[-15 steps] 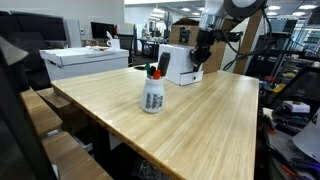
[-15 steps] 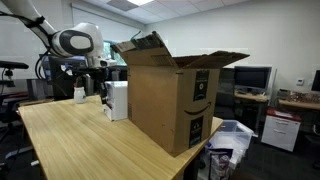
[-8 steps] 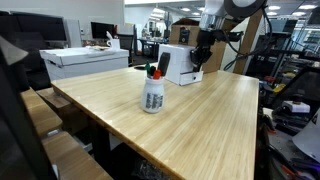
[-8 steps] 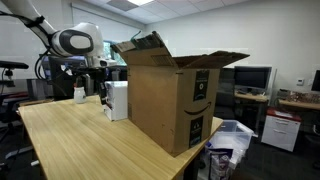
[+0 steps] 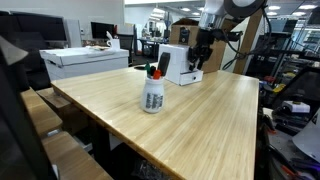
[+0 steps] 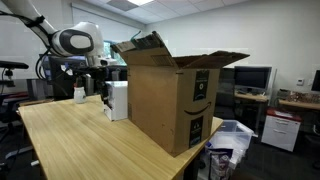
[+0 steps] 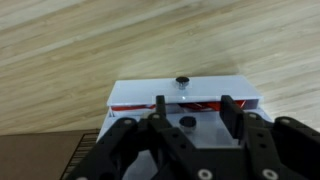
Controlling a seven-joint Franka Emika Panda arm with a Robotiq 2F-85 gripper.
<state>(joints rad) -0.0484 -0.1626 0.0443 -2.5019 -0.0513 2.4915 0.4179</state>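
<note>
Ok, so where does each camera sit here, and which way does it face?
Exterior view: off the table's end, looking along it past the bottle to the white box; arm and gripper show.
Exterior view: beside the cardboard box, facing the arm across the table; the arm shows.
Wrist view: above, looking down between the open gripper's fingers onto the white box.
Shared: all three show the white box.

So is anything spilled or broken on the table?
Nothing stands out. The bottle stands upright on the table, with no puddle around it. The white box sits flat beside the cardboard box, whose top flaps simply stand open. The gripper hangs open in front of the white box.
</note>
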